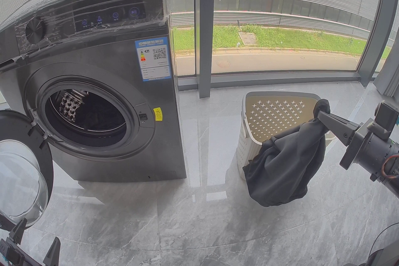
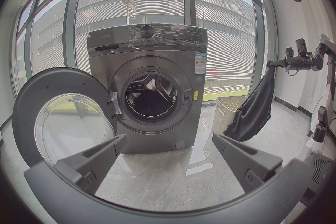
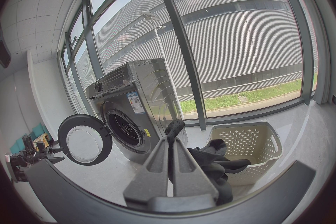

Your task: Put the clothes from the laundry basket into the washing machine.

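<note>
Head view: right hand [image 1: 321,114] grips dark garment [image 1: 286,167] by basket [image 1: 248,142]; left hand [image 1: 36,240] wide beside open washer door [image 1: 23,179].

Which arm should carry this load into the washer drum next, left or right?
Right. The right gripper is shut on the dark garment, which hangs by the laundry basket. The left gripper is open and empty, low near the open door. The drum stands open.

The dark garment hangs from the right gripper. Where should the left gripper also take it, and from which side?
Probably its bulging lower fold, from the washing machine side: the dark garment hangs outside the laundry basket, and that side is open to the left gripper.
</note>
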